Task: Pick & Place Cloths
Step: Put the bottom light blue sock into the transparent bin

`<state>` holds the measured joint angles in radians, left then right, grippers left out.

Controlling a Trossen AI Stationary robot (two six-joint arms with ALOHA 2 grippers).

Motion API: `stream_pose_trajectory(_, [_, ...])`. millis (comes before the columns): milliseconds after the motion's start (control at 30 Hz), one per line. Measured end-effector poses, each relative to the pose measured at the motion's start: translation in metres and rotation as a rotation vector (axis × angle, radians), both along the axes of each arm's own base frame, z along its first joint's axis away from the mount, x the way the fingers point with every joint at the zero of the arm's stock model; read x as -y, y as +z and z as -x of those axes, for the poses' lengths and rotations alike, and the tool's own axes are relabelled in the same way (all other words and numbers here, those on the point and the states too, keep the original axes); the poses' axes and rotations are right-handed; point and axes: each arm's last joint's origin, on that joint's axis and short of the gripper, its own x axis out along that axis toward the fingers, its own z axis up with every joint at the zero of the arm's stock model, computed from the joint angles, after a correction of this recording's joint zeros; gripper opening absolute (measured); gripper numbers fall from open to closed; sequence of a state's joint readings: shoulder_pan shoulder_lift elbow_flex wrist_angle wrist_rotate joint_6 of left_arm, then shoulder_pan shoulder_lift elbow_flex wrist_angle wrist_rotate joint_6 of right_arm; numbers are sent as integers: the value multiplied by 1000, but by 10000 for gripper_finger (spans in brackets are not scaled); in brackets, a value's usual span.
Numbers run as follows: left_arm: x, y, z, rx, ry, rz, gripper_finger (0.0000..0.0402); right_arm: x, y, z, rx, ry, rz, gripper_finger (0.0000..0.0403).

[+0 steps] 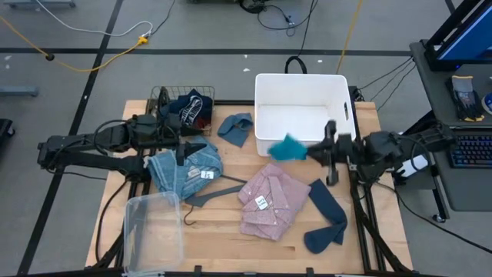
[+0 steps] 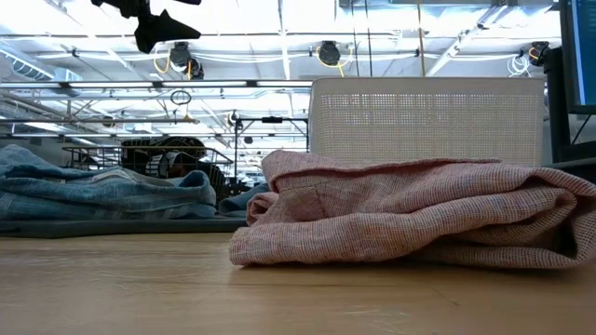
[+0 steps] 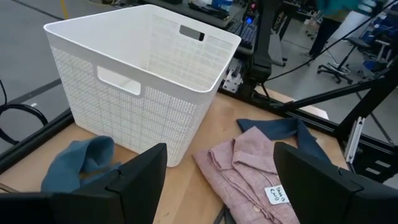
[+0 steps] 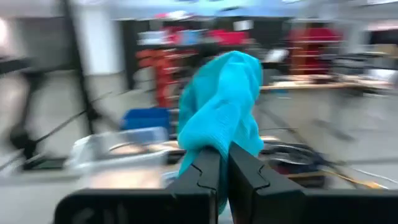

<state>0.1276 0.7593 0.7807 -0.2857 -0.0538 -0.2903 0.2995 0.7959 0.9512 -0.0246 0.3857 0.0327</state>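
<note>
My right gripper (image 1: 311, 151) is shut on a teal cloth (image 1: 287, 148) in the air by the white basket's near wall (image 1: 300, 137). My left gripper (image 1: 181, 150) is open and hovers over the light blue denim cloth (image 1: 184, 169), touching nothing. A pink checked shirt (image 1: 269, 201) with a white tag lies flat mid-table; it lies at the right of the low view (image 2: 410, 214). A navy cloth (image 1: 327, 215) lies to its right. A grey-blue cloth (image 1: 236, 128) lies by the basket's left wall. A dark navy printed cloth (image 1: 192, 108) sits in a wire basket. My right gripper pinches the teal cloth between its two fingers at a bunched lower part (image 4: 214, 143). The fingers reach level from the table's right side. The cloth is lifted clear and bulges past the fingertips (image 4: 249, 165) in a loose bundle, slack.
A grey hanger (image 1: 211, 192) lies between the denim and the pink shirt. A clear plastic bin (image 1: 154, 231) stands at the table's near left corner. The wire basket (image 1: 165, 98) is at the far left. Bare wood shows along the near edge.
</note>
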Motion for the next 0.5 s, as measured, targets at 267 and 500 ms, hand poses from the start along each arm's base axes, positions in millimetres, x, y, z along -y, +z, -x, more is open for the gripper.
stream_pose_trajectory(267, [0, 0, 0, -10, -14, -51, 294, 29, 1, 1, 10, -289, -24, 3])
stream_pose_trajectory(500, [0, 0, 0, -12, -18, -67, 294, 57, -8, 3, -113, -466, -169, 2])
